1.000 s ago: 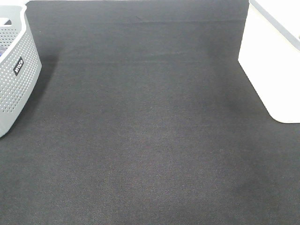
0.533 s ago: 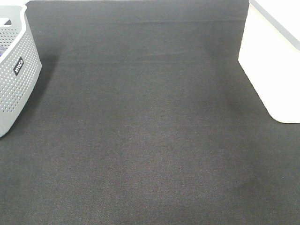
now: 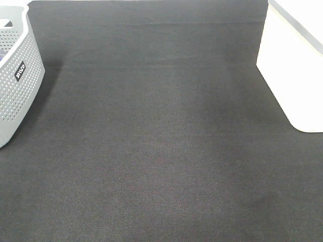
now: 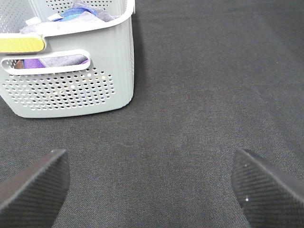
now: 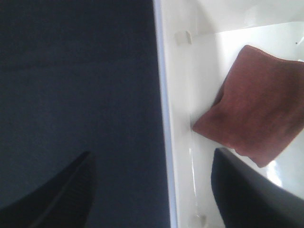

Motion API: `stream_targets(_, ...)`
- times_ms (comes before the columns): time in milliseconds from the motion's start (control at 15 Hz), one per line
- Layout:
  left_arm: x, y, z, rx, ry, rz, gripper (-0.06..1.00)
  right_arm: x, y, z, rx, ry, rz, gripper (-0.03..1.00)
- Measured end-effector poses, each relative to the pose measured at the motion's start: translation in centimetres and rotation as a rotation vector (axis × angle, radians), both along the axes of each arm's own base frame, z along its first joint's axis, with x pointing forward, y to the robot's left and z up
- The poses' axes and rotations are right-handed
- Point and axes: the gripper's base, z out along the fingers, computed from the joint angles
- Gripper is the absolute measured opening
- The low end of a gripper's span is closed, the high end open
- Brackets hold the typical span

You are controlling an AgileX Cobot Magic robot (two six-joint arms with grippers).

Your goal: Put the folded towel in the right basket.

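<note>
Folded reddish-brown towel lying flat inside the white right basket, free of any finger, with the right gripper over the basket's edge, spread wide and empty, and the left gripper likewise wide apart and empty over the black mat, near the grey perforated basket.

Left basket and right basket stand at opposite edges of the tabletop.
Cloths lie in the left one; the folded towel lies inside the right one.

Fuzzy cloth towel, glossy white plastic basket
</note>
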Motion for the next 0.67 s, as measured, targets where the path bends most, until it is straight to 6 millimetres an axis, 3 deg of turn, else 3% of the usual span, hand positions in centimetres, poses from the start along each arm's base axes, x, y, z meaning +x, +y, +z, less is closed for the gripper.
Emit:
stream_targets(133, 0.0, 0.0, 0.0, 0.000, 0.000, 0.000, 0.87, -1.3, 2.1, 1.0, -0.126, 0.033, 0.013, 0.65)
stream_targets(400, 0.0, 0.0, 0.0, 0.000, 0.000, 0.000, 0.87, -3.9, 2.5, 3.4, -0.128, -0.002, -0.014, 0.65)
stream_targets(667, 0.0, 0.0, 0.0, 0.000, 0.000, 0.000, 0.87, -10.1, 2.4, 4.4, -0.129, 0.020, -0.010, 0.65)
